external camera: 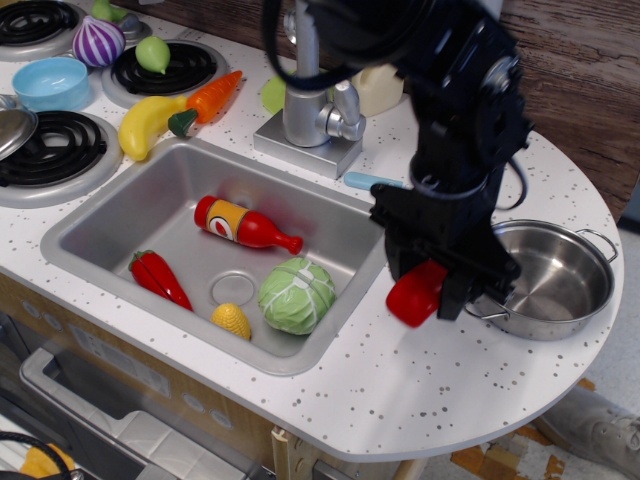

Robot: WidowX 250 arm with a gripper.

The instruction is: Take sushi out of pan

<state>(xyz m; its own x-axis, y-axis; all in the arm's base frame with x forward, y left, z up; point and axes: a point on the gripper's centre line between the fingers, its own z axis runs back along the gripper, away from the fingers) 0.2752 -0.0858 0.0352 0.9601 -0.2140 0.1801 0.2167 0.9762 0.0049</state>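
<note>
My gripper point(428, 290) is shut on the sushi point(414, 295), a small glossy red piece, and holds it above the white counter between the sink and the pan. The pan point(553, 280), a shallow shiny steel pot with two loop handles, sits at the right end of the counter and holds nothing. The sushi's white base is hidden by my fingers. The black arm rises from the gripper toward the top of the view.
The steel sink point(120, 210) holds a red ketchup bottle point(244, 225), a chili pepper point(158, 278), a cabbage point(296, 295) and a corn piece point(231, 321). A faucet point(310, 100) and a light blue knife point(362, 181) lie behind it. Banana point(145, 122), carrot point(210, 99) and blue bowl point(50, 82) are at the left.
</note>
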